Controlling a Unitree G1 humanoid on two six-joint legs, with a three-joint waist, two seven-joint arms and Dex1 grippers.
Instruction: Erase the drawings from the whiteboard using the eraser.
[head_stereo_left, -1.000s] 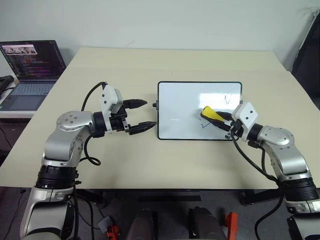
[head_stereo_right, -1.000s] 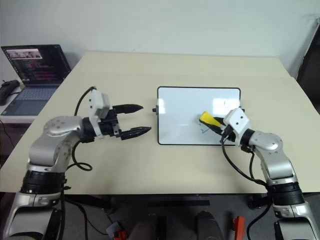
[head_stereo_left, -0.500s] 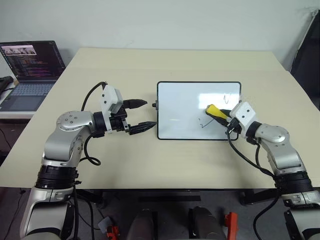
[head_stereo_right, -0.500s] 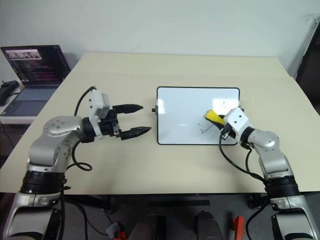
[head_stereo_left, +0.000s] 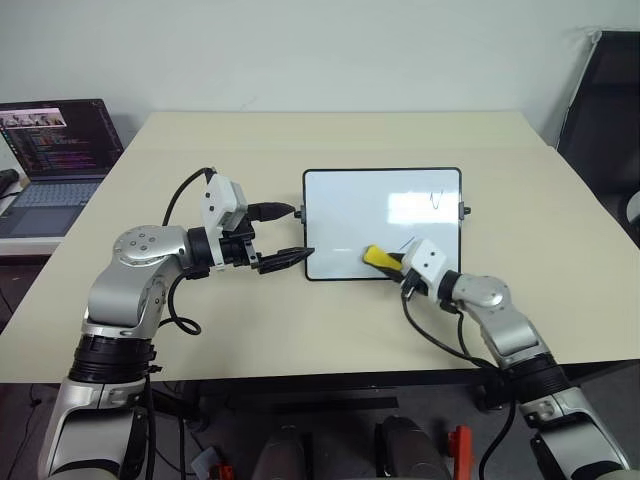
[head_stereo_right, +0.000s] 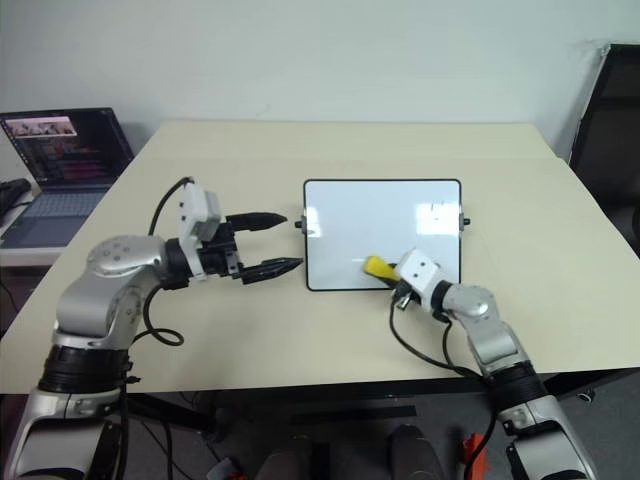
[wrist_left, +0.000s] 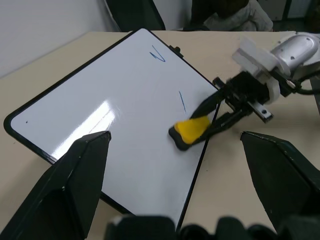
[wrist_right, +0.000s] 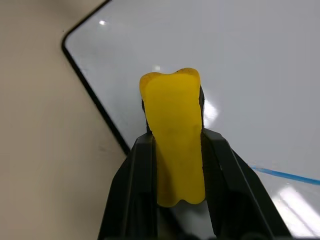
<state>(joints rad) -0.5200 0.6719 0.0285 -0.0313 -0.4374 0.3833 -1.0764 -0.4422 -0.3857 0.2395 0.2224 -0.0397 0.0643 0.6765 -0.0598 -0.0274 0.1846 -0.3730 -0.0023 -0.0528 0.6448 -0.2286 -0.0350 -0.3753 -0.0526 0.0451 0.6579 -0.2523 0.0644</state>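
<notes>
In the left eye view, the whiteboard (head_stereo_left: 382, 223) is lying flat at the centre of the frame on the beige table (head_stereo_left: 300, 140). The right gripper (head_stereo_left: 395, 263) is reaching in from the lower right, its jaws pinching the eraser (head_stereo_left: 378, 257), which is resting on the board just inside its lower edge. The left gripper (head_stereo_left: 288, 233) is hovering at the board's left edge with its fingers spread, one near the left-side knob, gripping nothing. A small mark of the drawings (head_stereo_left: 434, 199) is sitting in the board's upper right; a laptop (head_stereo_left: 55, 150) is standing at the far left.

The right eye view is showing the same layout.

In the left wrist view, the eraser is sitting at centre on the glossy surface, a short blue stroke (wrist_left: 182, 101) just above it and a check-like stroke (wrist_left: 158, 55) near the top.

In the right wrist view, both black fingers (wrist_right: 134, 190) are squeezing the yellow block's long sides, and a blue line (wrist_right: 285, 174) is crossing the right edge.

The eraser looks light and slightly soft, bulging where it is squeezed, so a firm pinch across its long sides seems right. The board looks stiff, light and slick, likely to slide unless steadied at its frame.
</notes>
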